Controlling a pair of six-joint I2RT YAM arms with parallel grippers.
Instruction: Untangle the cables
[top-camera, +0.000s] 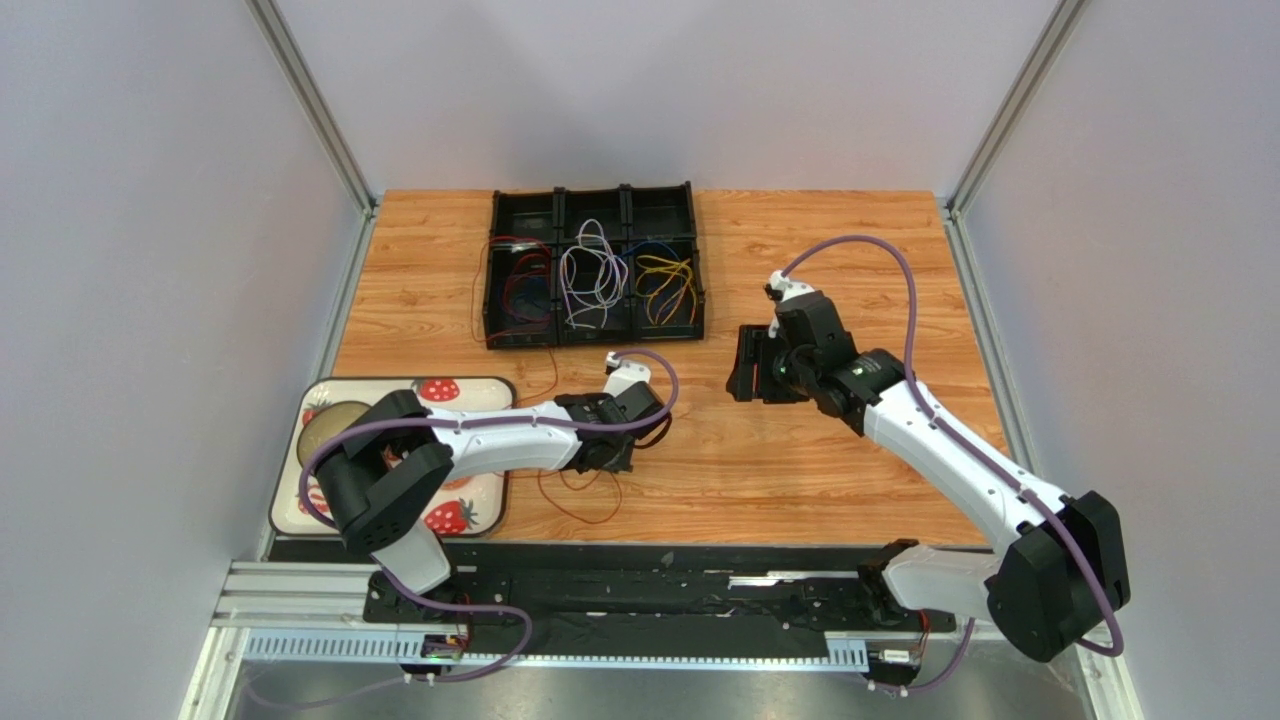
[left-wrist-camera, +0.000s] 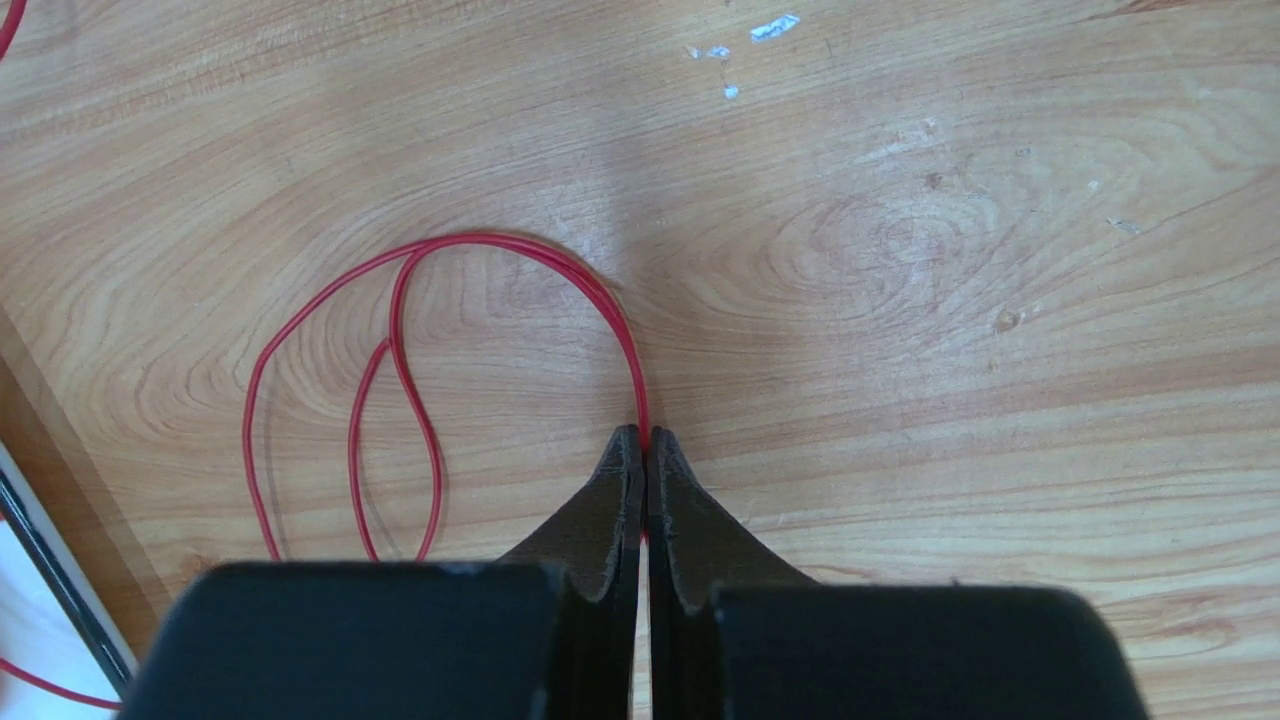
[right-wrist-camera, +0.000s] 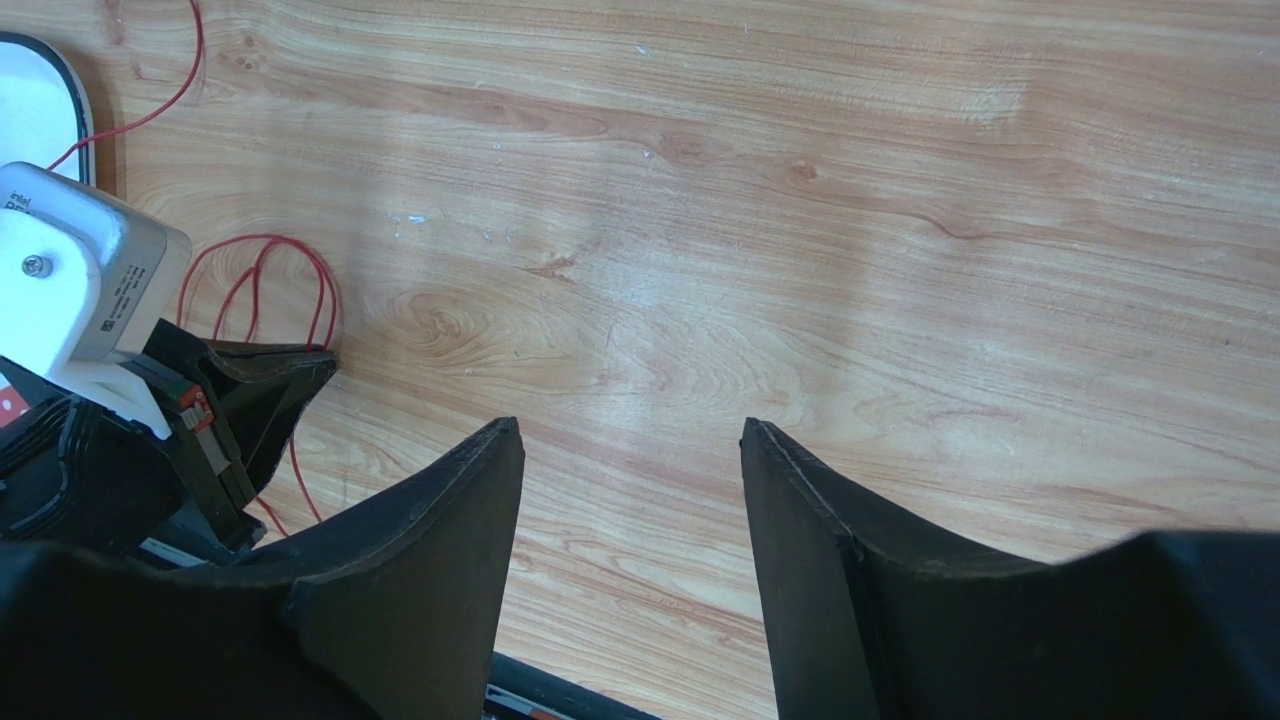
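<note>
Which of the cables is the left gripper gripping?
The red cable looped on the table, pinched in the shut left gripper; the other cables lie in the black tray.

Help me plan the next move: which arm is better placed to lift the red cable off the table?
Left. The left gripper is shut on the red cable down at the table; the right gripper stands open over bare wood, away from that cable.
</note>
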